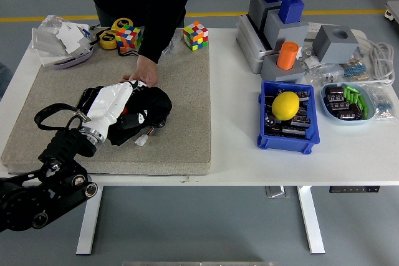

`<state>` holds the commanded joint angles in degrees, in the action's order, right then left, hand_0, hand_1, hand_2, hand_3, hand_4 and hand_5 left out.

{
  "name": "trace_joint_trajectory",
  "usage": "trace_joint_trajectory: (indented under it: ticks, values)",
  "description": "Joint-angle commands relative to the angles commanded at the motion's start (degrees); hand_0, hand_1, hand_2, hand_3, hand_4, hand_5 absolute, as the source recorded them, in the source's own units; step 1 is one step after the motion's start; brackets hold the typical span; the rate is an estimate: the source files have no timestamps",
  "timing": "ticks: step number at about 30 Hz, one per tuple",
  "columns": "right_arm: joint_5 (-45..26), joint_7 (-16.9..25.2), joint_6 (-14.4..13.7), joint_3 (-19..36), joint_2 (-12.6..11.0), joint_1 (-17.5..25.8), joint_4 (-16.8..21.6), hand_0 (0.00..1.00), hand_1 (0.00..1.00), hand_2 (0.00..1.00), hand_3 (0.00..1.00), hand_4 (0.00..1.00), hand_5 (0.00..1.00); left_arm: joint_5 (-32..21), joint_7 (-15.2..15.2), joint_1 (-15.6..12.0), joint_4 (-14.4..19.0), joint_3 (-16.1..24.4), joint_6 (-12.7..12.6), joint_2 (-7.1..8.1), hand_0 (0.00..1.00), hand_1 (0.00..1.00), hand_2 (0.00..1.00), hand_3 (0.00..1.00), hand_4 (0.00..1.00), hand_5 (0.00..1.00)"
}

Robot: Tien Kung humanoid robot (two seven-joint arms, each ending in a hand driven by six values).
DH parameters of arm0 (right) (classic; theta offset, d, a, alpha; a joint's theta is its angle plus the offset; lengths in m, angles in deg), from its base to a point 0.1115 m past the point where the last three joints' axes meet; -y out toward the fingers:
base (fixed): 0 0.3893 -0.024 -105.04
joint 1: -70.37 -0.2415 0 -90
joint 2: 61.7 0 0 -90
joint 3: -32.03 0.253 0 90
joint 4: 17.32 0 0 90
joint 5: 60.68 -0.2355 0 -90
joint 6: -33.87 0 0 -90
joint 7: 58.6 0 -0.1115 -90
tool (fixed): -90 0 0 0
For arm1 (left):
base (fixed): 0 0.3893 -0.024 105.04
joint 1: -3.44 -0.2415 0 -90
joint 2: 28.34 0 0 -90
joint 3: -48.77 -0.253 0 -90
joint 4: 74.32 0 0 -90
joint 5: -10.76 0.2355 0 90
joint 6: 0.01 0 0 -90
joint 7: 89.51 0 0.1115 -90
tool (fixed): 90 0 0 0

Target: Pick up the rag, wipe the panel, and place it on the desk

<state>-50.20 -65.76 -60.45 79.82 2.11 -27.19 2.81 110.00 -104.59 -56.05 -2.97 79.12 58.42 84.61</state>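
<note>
On the beige mat (187, 91), left of centre, the robot's left hand (115, 101) lies curled over the black rag (146, 109), pressing it onto the dark panel (87, 98). A person's hand (145, 74) touches the panel's far edge.

Black rag (151, 105), yellow lemon (286, 105) in blue bin (268, 139), beige mat (181, 98).

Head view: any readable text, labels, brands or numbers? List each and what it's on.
None readable.
Yellow tape roll: dark marks on its side, too blurred to read.
White robot left hand on the black rag: small red mark, too small to read.
Multicoloured puzzle cubes: plain stickers, no text.
Blue plastic bin: no label visible.
</note>
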Motion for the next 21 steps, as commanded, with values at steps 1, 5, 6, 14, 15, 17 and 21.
trace_joint_trajectory:
  ticks: [1, 5, 6, 14, 15, 17, 21]
  values:
    - [0.0, -0.1, 0.0, 0.0, 0.0, 0.0, 0.0, 0.72, 0.627, 0.675, 0.63, 0.998, 0.634, -0.3, 0.2, 0.0, -0.4, 0.1, 0.0, 0.08, 0.189, 0.11, 0.597, 0.675, 0.533, 0.002]
    - [0.1, -0.1, -0.1, 0.2, -0.1, 0.1, 0.0, 0.72, 0.627, 0.675, 0.63, 0.998, 0.634, -0.4, 0.4, -0.6, -1.5, 1.0, -0.1, 0.64, 0.189, 0.11, 0.597, 0.675, 0.533, 0.002]
    - [0.1, -0.1, -0.1, 0.2, -0.1, 0.1, 0.0, 0.72, 0.627, 0.675, 0.63, 0.998, 0.634, -0.2, 0.5, -0.8, -1.6, 1.4, -0.1, 0.91, 0.189, 0.11, 0.597, 0.675, 0.533, 0.002]
    - [0.2, 0.1, -0.2, 0.6, 0.4, 0.2, -0.1, 0.72, 0.627, 0.675, 0.63, 0.998, 0.634, -0.3, 1.4, -2.3, -3.6, 3.7, -0.6, 2.86, 0.189, 0.11, 0.597, 0.676, 0.533, 0.002]
    - [0.2, 0.1, -0.2, 0.6, 0.5, 0.2, -0.1, 0.72, 0.627, 0.675, 0.63, 0.998, 0.634, -0.3, 1.6, -2.5, -3.9, 3.9, -0.6, 3.19, 0.189, 0.11, 0.597, 0.676, 0.533, 0.002]
    - [0.3, 0.1, -0.2, 0.7, 0.5, 0.3, -0.1, 0.72, 0.627, 0.675, 0.63, 0.998, 0.634, -0.2, 1.7, -3.1, -4.4, 4.7, -0.6, 3.54, 0.189, 0.11, 0.597, 0.676, 0.533, 0.002]
    - [0.3, 0.1, -0.2, 1.0, 0.6, 0.5, -0.1, 0.72, 0.627, 0.675, 0.63, 0.998, 0.634, -0.1, 2.1, -4.3, -5.6, 6.9, -0.7, 4.33, 0.188, 0.11, 0.597, 0.675, 0.533, 0.002]
